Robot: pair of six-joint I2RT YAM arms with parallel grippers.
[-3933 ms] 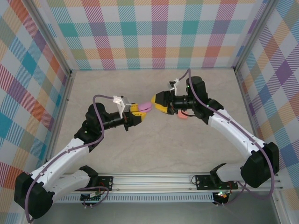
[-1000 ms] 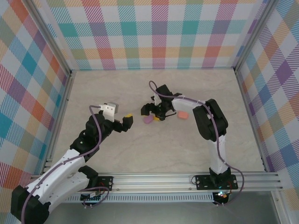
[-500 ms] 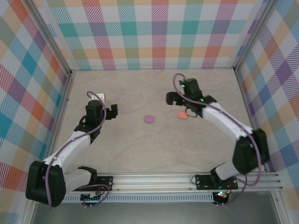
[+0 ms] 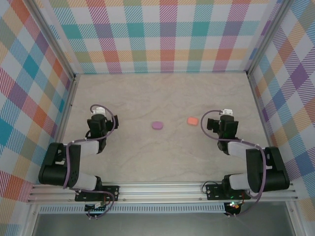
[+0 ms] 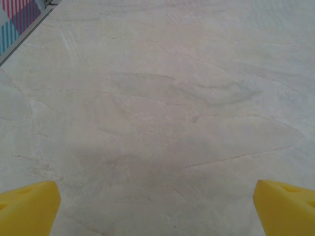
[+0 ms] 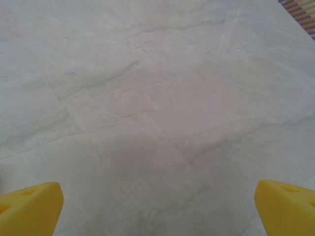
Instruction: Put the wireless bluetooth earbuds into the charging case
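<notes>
With left gripper and right gripper spread, empty, I steer clear of the rounded purple case and salmon-orange case (both look shut)

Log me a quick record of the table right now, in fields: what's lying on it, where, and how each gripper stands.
table: pale marbled surface
purple case: lying near the middle, nothing touching it
orange case: to the right of the purple case, apart from it
left gripper: open, empty, over bare table on the left
right gripper: open, empty, over bare table on the right
</notes>
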